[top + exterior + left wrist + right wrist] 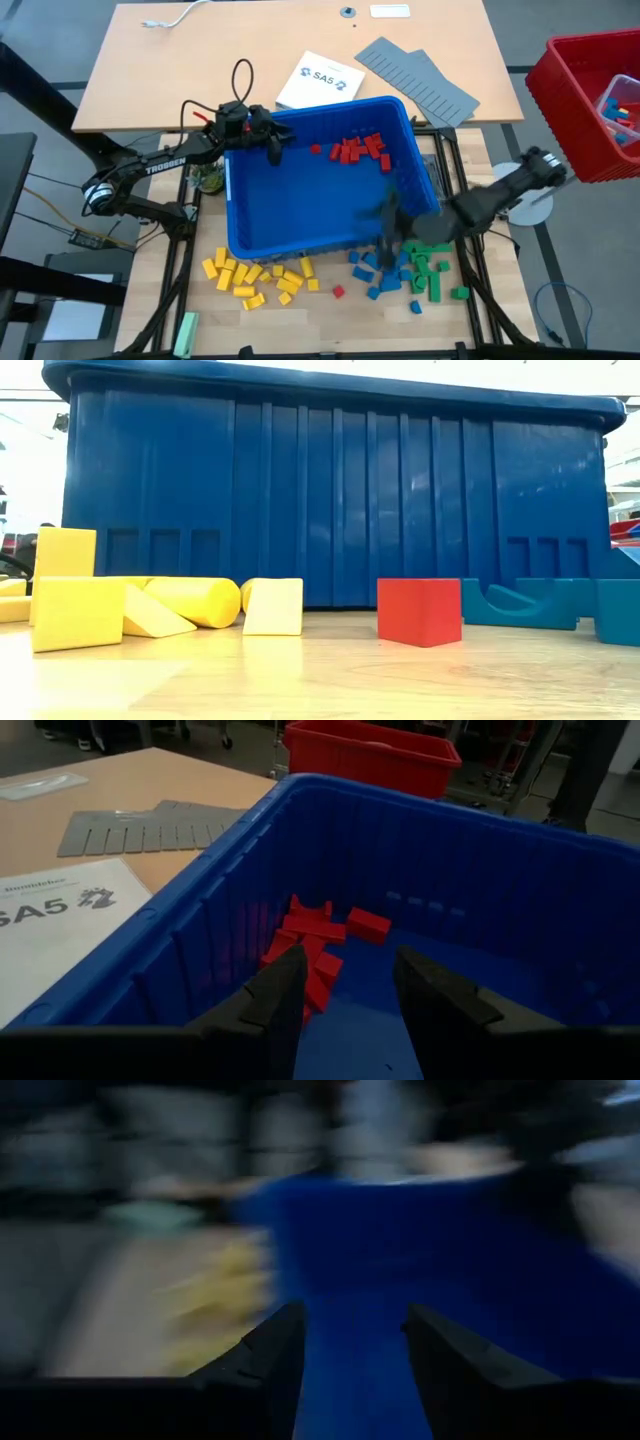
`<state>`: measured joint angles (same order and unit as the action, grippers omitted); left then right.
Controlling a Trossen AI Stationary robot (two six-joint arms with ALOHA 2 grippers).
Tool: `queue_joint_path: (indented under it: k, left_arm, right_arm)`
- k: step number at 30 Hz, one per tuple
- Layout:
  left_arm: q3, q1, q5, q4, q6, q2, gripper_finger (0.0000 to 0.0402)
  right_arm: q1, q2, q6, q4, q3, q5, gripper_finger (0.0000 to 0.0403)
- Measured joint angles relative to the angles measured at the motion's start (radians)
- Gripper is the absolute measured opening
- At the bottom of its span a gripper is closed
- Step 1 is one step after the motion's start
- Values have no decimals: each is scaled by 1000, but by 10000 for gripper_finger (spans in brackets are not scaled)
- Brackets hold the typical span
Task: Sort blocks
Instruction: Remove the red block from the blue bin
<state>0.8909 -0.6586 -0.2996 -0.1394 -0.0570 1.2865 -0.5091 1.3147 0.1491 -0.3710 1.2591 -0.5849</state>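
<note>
Right pincer [388, 232] is swinging over the blue bin's [300, 215] near wall, streaked by its own speed. From the right wrist view I read a gap between its two fingers with nothing in it, so I call it released and empty. Just beyond it on the table lie the blue blocks [375, 275] and green blocks [432, 270], side by side in their own clusters; my guess is it works this side because those heaps sit within its reach.

Left pincer [272, 143] hangs inside the bin at the far rim, fingers [275, 1000] apart and gripping nothing. Red blocks [318, 935] lie heaped on the bin floor ahead of it, near the far corner. I judge it is parked there, not about to pick from that heap.

Well off from both pincers, the yellow blocks [250, 275] are gathered on the table outside the bin's near wall. One red block [338, 291] sits alone between yellow and blue.
</note>
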Motion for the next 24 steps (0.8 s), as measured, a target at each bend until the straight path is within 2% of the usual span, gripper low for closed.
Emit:
queue_joint_path:
  k: [3, 5, 6, 8, 12, 14, 19, 24]
  left_arm:
    - [0, 0, 0, 0, 0, 0, 163]
    - [0, 0, 0, 0, 0, 0, 163]
    - [0, 0, 0, 0, 0, 0, 163]
    - [0, 0, 0, 0, 0, 0, 163]
    - [0, 0, 0, 0, 0, 0, 163]
    - [0, 0, 0, 0, 0, 0, 163]
    - [0, 0, 0, -7, 0, 0, 163]
    - [0, 0, 0, -7, 0, 0, 163]
  right_arm:
    - [81, -65, -69, -3, 0, -215, 158]
    - [174, -92, -106, -12, 1, -260, 160]
    - [227, -101, -118, -27, 1, -246, 162]
    - [355, -105, -119, -78, 1, -144, 170]
    - [624, -59, -66, -179, 1, 136, 202]
    - [722, -17, -79, -193, 0, 222, 219]
    - [888, 109, -218, -197, 0, 403, 240]
    - [975, 251, -391, -196, 0, 493, 237]
